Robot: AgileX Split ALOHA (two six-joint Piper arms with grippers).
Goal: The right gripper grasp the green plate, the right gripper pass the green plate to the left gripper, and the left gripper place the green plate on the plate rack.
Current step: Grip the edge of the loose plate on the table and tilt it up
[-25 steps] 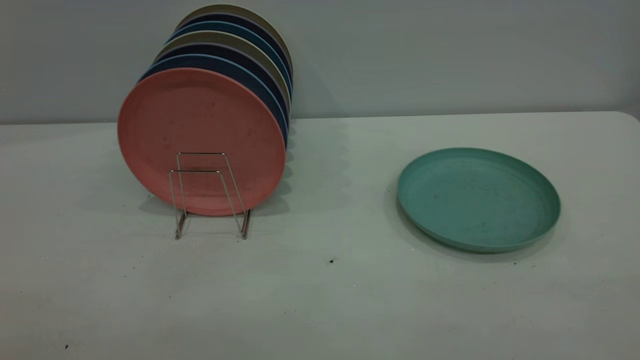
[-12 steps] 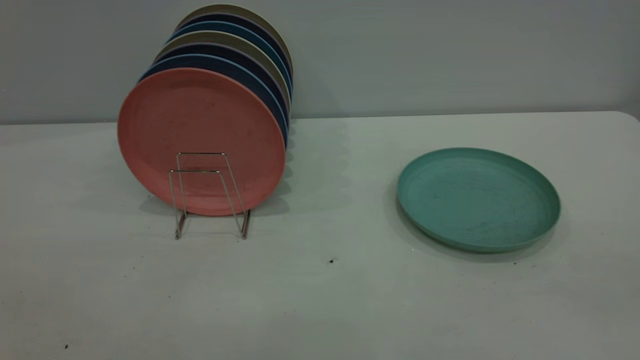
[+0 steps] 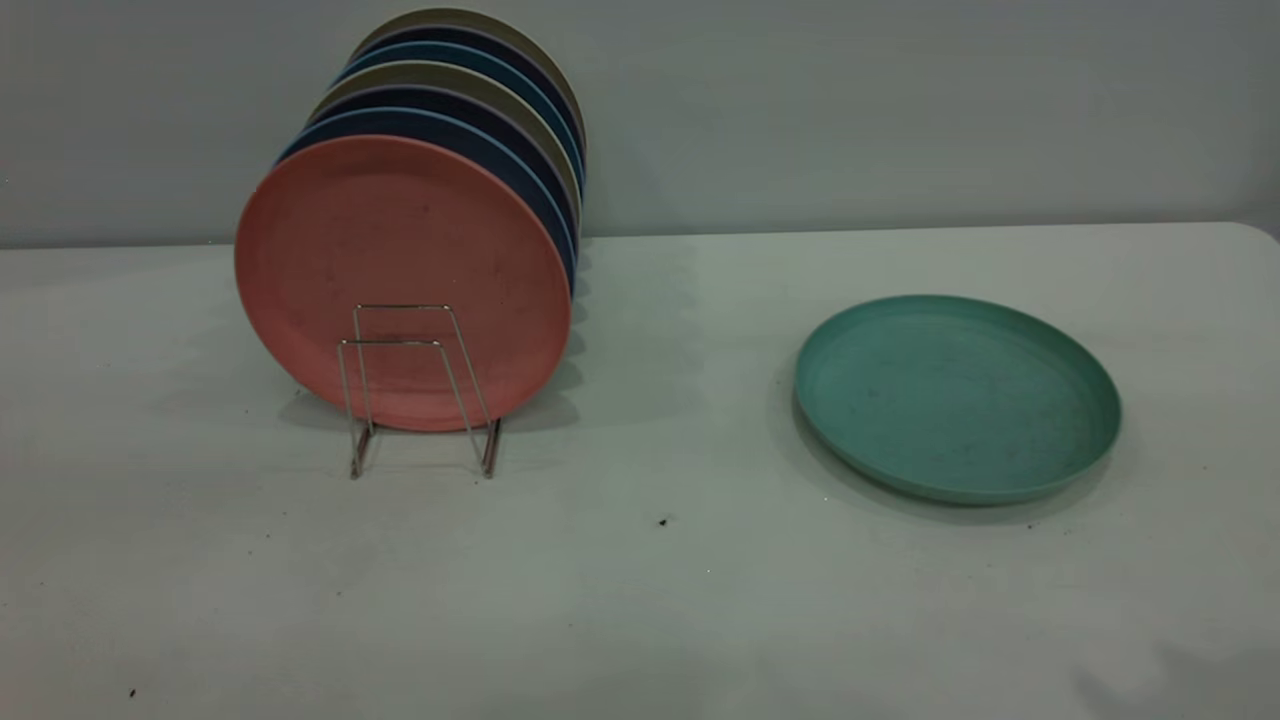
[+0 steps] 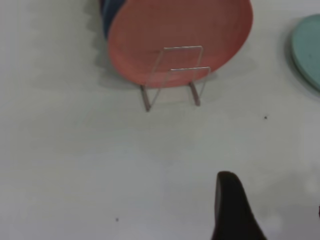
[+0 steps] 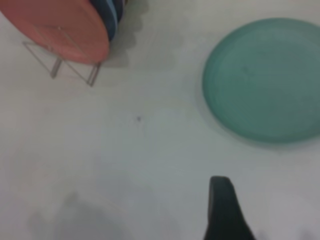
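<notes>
Plainly, we found the green plate lying flat on the table, well apart from the rack and toward the right arm's side. Nothing touched it. It also showed mostly in the right wrist view and as an edge in the left wrist view.

The rack stood upright on the left arm's side, its front two wire loops bare. Behind them leaned a pink plate, and behind that a row of dark blue, beige and blue plates, all on edge.

We saw neither arm from the exterior camera. Of the left hand only one dark finger showed in its wrist view, above bare table, near the rack's front. Of the right hand likewise one dark finger showed, over the table just short of the green plate. Both hands were partly open; neither held anything we could see.
</notes>
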